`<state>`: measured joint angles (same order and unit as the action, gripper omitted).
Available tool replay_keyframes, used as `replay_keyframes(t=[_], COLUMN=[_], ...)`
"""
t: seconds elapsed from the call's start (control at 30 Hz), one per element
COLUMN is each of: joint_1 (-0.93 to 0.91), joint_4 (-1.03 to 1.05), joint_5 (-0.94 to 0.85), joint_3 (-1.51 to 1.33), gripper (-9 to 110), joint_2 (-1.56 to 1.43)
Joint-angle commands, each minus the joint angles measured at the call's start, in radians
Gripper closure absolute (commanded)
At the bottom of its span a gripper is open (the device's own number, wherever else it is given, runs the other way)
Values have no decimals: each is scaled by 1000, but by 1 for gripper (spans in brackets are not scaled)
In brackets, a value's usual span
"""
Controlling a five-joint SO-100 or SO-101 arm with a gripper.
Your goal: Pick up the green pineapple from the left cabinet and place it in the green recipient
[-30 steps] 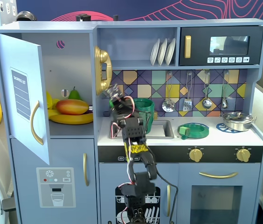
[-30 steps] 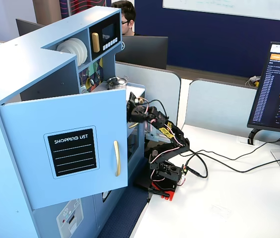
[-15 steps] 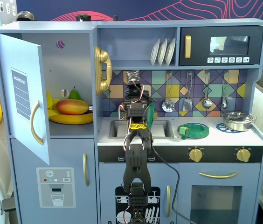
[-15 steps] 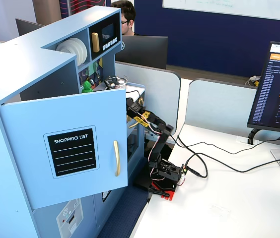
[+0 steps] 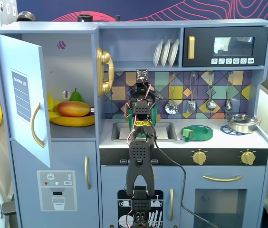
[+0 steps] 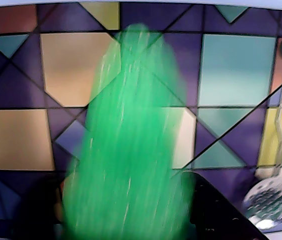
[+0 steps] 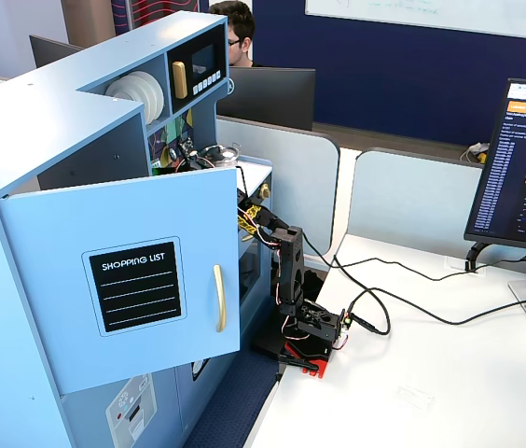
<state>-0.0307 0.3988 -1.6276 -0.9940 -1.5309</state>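
In the wrist view the green pineapple (image 6: 131, 150) is a bright-green vertical smear between my dark jaws, while the tiled backsplash behind it is sharp. My gripper (image 6: 126, 205) has its fingers (image 6: 216, 210) spread to either side of the smear. In a fixed view the gripper (image 5: 143, 80) is raised over the sink, facing the backsplash. Only a dark-green sliver of the green recipient (image 5: 157, 117) shows behind the arm. The left cabinet (image 5: 72, 57) stands open with its shopping-list door (image 5: 24, 95) swung out.
An orange-red mango (image 5: 73, 109), bananas (image 5: 72, 120) and a dark pear (image 5: 76, 95) lie in the cabinet. A flat green pan (image 5: 196, 133) and a steel pot (image 5: 242, 123) sit on the counter. Utensils hang on the backsplash, among them a strainer (image 6: 271, 202).
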Motion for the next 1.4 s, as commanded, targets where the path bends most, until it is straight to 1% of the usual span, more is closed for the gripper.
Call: replay_keyframes(t=[0.0,0.2,0.27,0.37,0.53,0.63,0.77,0.93,1.0,1.23,1.37], joint_1=[-14,-17,-15,-15,0,0,-6,3,14,6,-31], joint_4=[6,15,5,66,339,560,785,976,988,825,775], joint_5=[15,-9,-15,-26,-11,37,97,143,178,232,242], joint_3=[46,3,-92,-307,-718,-936,-1198,-1480,-1555,-1822,-1960], gripper=[66,66,66,66,67,68,68,69,71,75,77], joint_2=[-38,-94,-190,-425,-905,-1152,-1414,-1646,-1646,-1646,-1646])
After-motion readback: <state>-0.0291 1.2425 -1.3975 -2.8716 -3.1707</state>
